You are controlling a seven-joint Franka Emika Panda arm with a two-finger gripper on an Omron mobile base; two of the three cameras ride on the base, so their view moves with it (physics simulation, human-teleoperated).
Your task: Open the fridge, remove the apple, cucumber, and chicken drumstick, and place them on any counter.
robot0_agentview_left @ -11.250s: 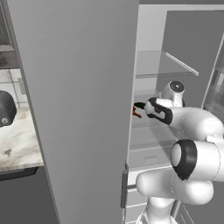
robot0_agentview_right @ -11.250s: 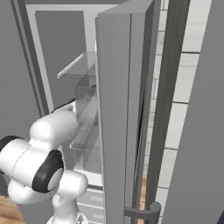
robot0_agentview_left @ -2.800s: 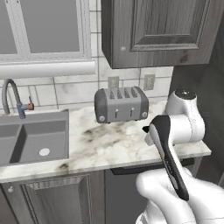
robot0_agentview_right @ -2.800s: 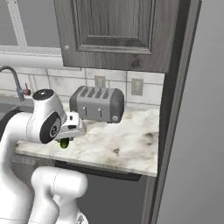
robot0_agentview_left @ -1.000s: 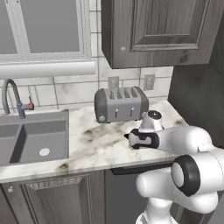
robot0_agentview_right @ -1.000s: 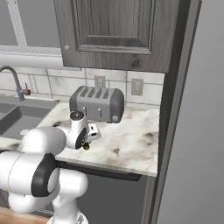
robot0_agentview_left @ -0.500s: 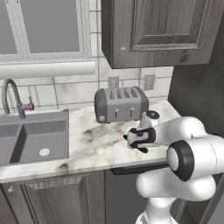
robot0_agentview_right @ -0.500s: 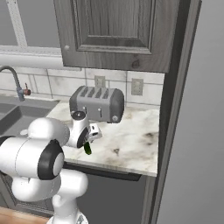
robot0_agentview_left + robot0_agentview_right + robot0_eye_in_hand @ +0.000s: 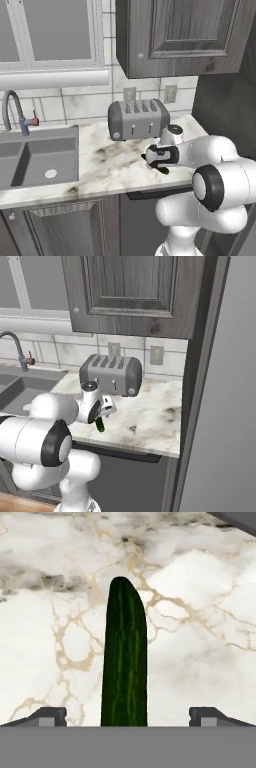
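The dark green cucumber (image 9: 125, 657) lies on the white marble counter (image 9: 200, 612), between my gripper's (image 9: 127, 714) two fingertips, which stand wide apart and clear of it. From the base views the gripper (image 9: 152, 161) points down at the counter (image 9: 110, 165) in front of the toaster, with the cucumber (image 9: 163, 170) poking out beneath the hand. The cucumber (image 9: 100, 425) sits near the counter's (image 9: 150, 416) front edge under the gripper (image 9: 101, 417). The fridge's light-grey side (image 9: 225, 406) fills the right. The apple and chicken drumstick are out of view.
A grey toaster (image 9: 137, 119) stands against the tiled wall just behind the hand. The steel sink (image 9: 35, 160) with its faucet (image 9: 12, 112) lies to the left. Dark wood cabinets (image 9: 190, 35) hang overhead.
The hand has come down to the counter with the cucumber, and the jaws have spread wide, letting go of it.
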